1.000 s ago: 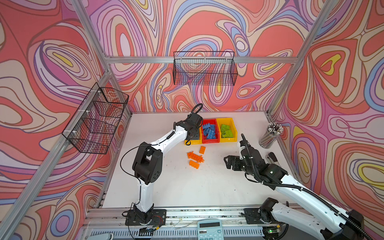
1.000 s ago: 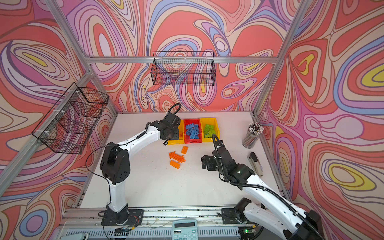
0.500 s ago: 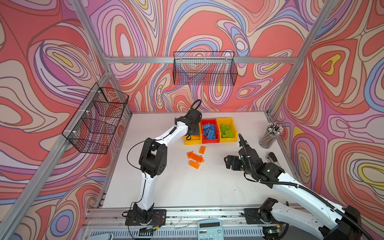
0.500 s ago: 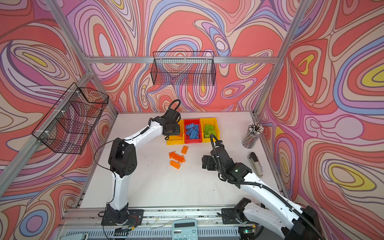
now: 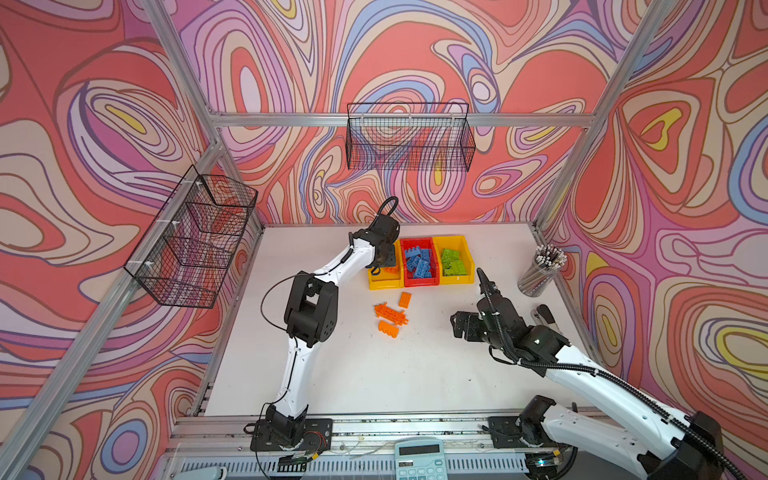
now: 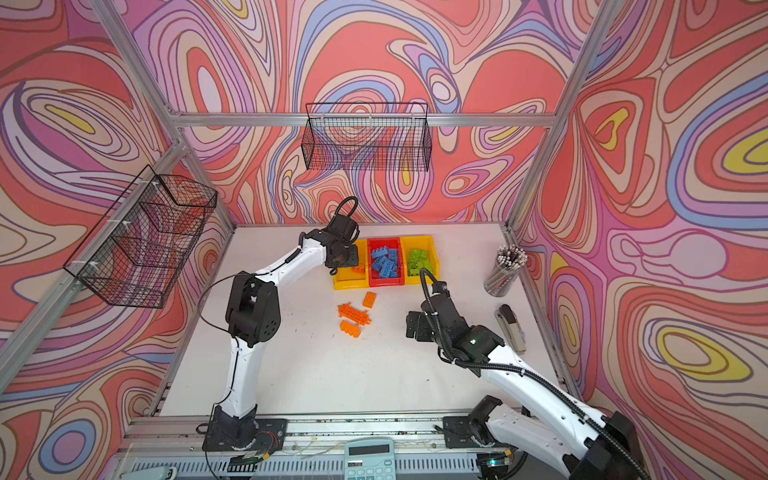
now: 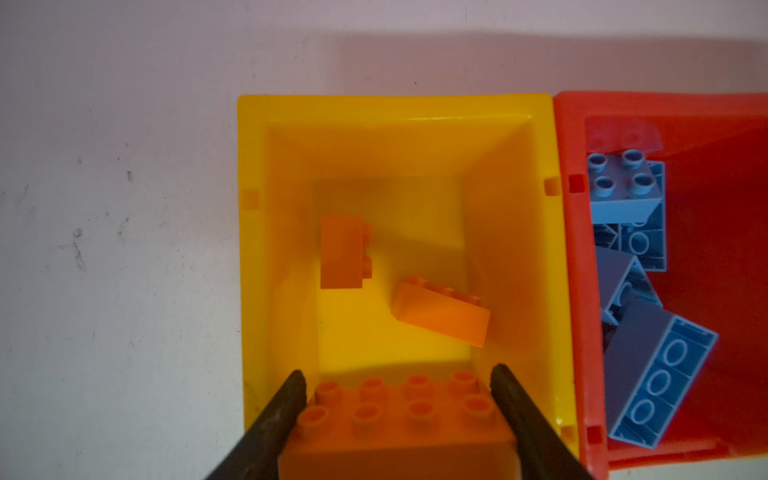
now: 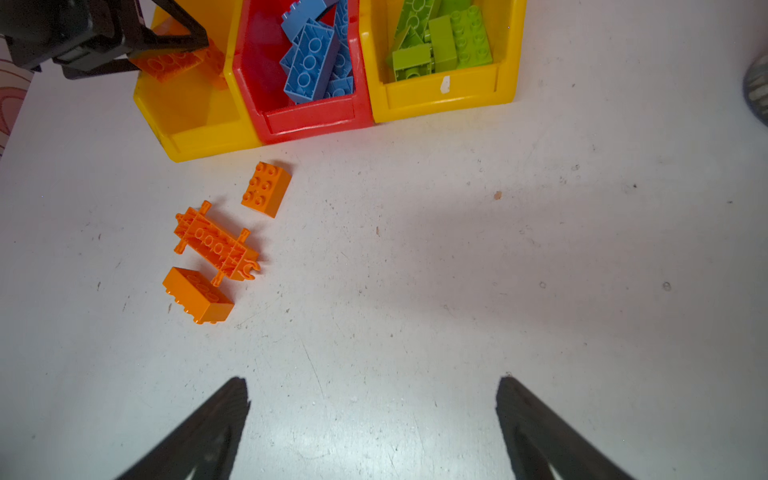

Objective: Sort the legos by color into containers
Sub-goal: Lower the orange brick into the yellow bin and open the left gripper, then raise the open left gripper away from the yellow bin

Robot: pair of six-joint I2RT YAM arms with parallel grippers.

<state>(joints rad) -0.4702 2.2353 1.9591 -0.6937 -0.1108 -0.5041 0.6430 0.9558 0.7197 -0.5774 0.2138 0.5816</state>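
Holding, left gripper (image 7: 399,374): I have both fingers clamped on the short ends of an eight-stud orange brick (image 7: 399,419), with its studs facing the wrist camera.
Held brick's place: over the opening of the left yellow bin (image 7: 395,108), toward one end of it and above the pieces lying on its floor.
Inside that bin: two smaller orange bricks lie apart from each other, one on its side (image 7: 343,251) and one tilted (image 7: 442,318).
Bin row: at 12 o'clock on the white table (image 5: 374,374) I see three bins side by side. The red bin (image 5: 419,281) is in the middle, the left yellow bin at its 9 o'clock and the right yellow bin (image 5: 457,279) at its 3 o'clock.
Red bin: a heap of blue bricks (image 5: 419,262).
Right yellow bin: lime green bricks (image 5: 452,262).
Loose on the table: at 6 o'clock from the left yellow and red bins, near the table's middle, I count three orange pieces.
- a six-stud orange brick (image 8: 266,189), studs up
- the jagged orange assembly (image 8: 216,243) just beside it
- an overturned orange brick (image 8: 197,295) just beyond that
Right gripper (image 8: 372,380): jaws spread wide with nothing between them, over bare table at about 4 o'clock, well apart from the loose pieces.
Pencil cup (image 5: 540,270): at 2 o'clock, by the table's edge.
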